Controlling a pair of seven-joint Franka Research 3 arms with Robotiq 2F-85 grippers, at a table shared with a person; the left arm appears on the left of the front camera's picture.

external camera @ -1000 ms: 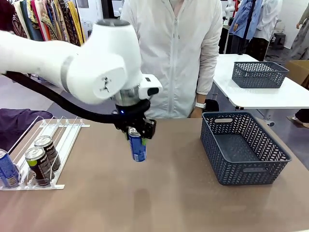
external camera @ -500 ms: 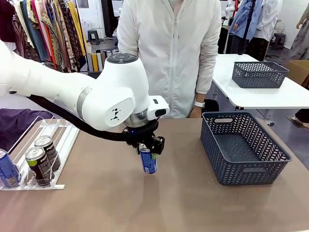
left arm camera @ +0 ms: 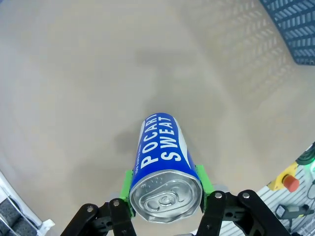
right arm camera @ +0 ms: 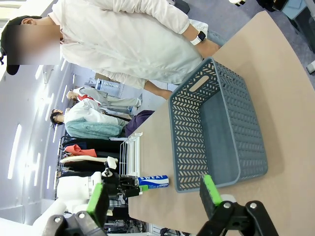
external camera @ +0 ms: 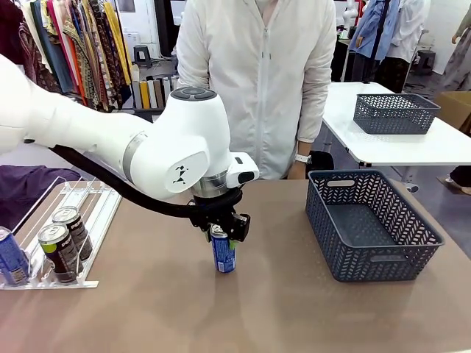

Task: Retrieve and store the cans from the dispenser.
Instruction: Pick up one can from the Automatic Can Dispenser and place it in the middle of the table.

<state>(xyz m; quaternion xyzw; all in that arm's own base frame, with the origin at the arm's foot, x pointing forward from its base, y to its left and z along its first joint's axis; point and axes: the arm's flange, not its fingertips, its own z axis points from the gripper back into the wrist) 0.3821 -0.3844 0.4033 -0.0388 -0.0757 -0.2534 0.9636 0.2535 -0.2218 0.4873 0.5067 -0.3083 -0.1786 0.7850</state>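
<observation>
leftmost can [external camera: 12,257] in the dispenser [external camera: 103,220] is cropped by the edge.

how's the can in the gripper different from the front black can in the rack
The held can is blue with white print; the black can has green marks. The held can is upright, clamped at its top in the left gripper; the black can sits tilted in a rack lane, untouched. Both are slim with silver tops.

I clamp a blue can [external camera: 224,255] upright by its silver top in my left gripper [external camera: 223,237], well right of the white dispenser [external camera: 103,213]. Two black cans [external camera: 59,252] and a second blue can [external camera: 11,257] lie at its near stop.
</observation>
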